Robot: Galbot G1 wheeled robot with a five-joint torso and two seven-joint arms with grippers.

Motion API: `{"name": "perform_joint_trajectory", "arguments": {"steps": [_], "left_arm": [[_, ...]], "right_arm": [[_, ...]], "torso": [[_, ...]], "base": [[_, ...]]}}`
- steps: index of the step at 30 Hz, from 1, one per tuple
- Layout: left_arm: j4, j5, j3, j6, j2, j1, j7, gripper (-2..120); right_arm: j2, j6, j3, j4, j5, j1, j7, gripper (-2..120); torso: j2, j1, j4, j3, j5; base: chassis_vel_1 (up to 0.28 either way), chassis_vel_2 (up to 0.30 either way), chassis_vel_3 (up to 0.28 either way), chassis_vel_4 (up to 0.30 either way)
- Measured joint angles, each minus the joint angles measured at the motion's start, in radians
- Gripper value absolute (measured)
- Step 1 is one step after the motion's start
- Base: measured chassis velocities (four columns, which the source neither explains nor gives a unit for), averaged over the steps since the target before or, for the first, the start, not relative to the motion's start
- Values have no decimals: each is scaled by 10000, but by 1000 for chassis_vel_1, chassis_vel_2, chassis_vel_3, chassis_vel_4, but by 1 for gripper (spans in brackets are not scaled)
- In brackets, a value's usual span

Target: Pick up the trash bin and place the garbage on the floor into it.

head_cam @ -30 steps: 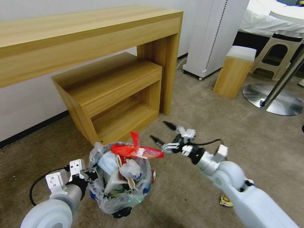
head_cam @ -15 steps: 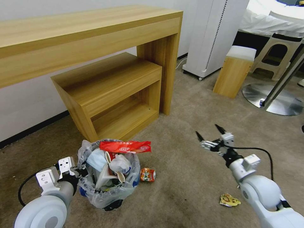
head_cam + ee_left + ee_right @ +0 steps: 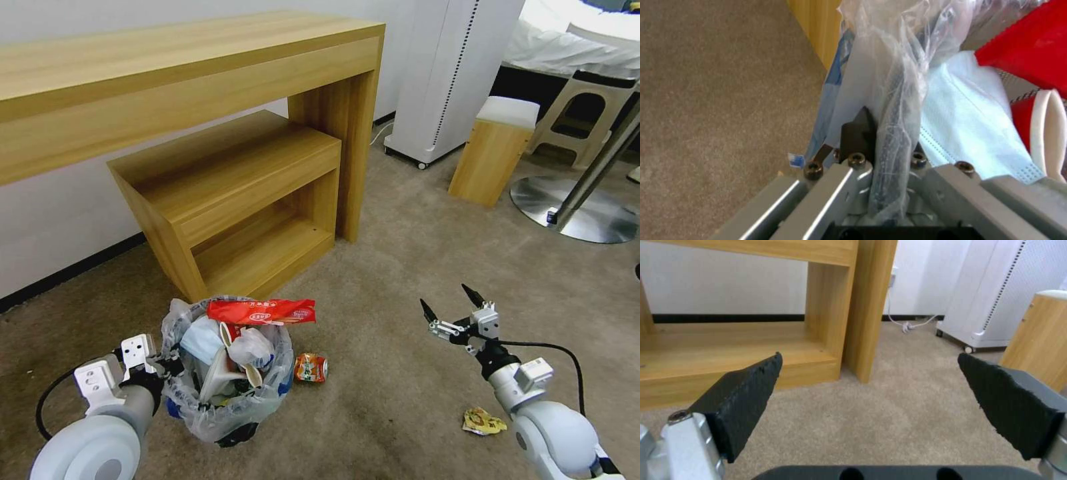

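The trash bin (image 3: pixel 223 407), black with a crinkly clear bag, hangs low at the front left, and my left gripper (image 3: pixel 175 365) is shut on its rim (image 3: pixel 889 133). Garbage is heaped inside: a red wrapper (image 3: pixel 261 311) on top, a pale-blue mask (image 3: pixel 199 339), crushed cups (image 3: pixel 235 377). On the beige floor (image 3: pixel 400 280) lie a crushed orange can (image 3: pixel 311 367) just right of the bin and a yellow wrapper (image 3: pixel 483 421) at the front right. My right gripper (image 3: pixel 452 304) hovers open and empty above the carpet, to the right of the can and behind the yellow wrapper.
A wooden desk (image 3: pixel 200 73) with a lower shelf unit (image 3: pixel 240 200) stands behind the bin. A white appliance (image 3: pixel 453 73), a small wooden stool (image 3: pixel 495 150), a plastic stool (image 3: pixel 587 113) and a round metal base (image 3: pixel 579 207) stand at the back right.
The red wrapper left my right gripper and now lies on top of the bin. That gripper swung right and down, away from the bin. The bin shifted slightly left with my left arm.
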Motion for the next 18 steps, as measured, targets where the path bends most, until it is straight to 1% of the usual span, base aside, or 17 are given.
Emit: {"name": "perform_joint_trajectory", "arguments": {"steps": [1,2,3,6,11,14,15,18], "left_arm": [[-6,3,-2,13,-4,8,-15,1],[-34,18,-4,51,-20,-5,-37,1],[-35,32,6,55,-48,-38,-38,1],[-23,52,32,53,-106,-85,-32,1],[5,54,41,44,-191,-91,36,1],[5,48,34,8,-270,-93,132,1],[5,48,34,8,-270,-93,132,1],[64,52,75,-30,-339,-118,218,1]], "right_arm": [[-35,2,-46,0,-82,-47,49,100],[-220,-313,-189,122,-297,-279,556,100],[-297,-432,-245,174,-316,-345,782,100],[-353,-446,-260,189,-309,-369,912,100],[-465,-473,-130,199,170,-545,1184,100],[-616,-1370,318,213,-61,-1159,2099,100],[-616,-1370,318,213,-61,-1159,2099,100],[-893,-2628,723,492,282,-1910,2975,100]], "torso": [[1,0,1,0,0],[1,0,-1,0,0],[1,0,-2,0,0],[0,0,-1,0,1],[0,-1,1,0,1],[0,-1,-1,0,2],[0,-1,-1,0,2],[0,0,-2,-1,1]], "base": [[0,0,0,0],[0,0,0,0],[0,0,0,0],[0,0,0,0],[0,0,0,0],[0,0,0,0],[0,0,0,0],[0,0,0,0]]}}
